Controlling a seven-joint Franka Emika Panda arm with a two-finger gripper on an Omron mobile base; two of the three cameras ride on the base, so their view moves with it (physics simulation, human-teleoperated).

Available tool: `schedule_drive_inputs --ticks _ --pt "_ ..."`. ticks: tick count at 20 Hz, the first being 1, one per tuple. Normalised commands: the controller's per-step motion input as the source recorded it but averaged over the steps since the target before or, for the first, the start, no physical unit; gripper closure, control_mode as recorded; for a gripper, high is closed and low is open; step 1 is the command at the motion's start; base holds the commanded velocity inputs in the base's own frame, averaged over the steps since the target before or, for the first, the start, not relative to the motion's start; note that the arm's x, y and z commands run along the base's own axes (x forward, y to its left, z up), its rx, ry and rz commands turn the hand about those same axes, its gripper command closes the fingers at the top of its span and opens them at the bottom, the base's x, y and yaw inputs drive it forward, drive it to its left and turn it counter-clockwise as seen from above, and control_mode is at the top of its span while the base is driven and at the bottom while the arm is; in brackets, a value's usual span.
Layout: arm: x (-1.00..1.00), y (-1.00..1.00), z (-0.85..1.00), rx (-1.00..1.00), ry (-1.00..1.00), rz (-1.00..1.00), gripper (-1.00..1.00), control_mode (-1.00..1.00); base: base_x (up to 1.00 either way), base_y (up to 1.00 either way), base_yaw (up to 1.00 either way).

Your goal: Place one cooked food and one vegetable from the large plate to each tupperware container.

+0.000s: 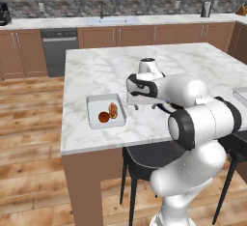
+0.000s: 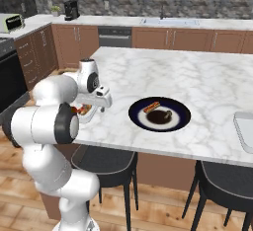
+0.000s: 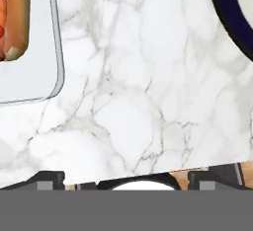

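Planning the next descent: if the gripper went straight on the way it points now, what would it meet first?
Likely bare marble countertop, between the left tupperware container and the large plate. The open gripper points down at that gap.

A robot arm [image 1: 193, 123] is seen, built of glossy white, rounded, bulbous segments. The segments are joined by dark charcoal rings at the joints, with one wide black band at the elbow. A thick white column forms the base. At the wrist, a white cylindrical cap with a dark round top is shown. The tool [image 3: 126, 178] ends in two small dark, squared finger tips.
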Motion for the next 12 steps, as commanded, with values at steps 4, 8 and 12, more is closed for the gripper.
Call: schedule_drive_inputs --ticks 4,8,12 --pt "-0.79 -0.82 0.06 0.00 -0.04 -0.03 -1.00 -1.00 0.00 0.00 0.00" --pt "-0.22 -0.28 0.00 0.00 0.00 0.00 -1.00 -1.00 0.00 0.00 0.00" --pt "0.00 0.00 0.00 0.00 0.00 0.00 -1.00 -1.00 0.00 0.00 0.00"
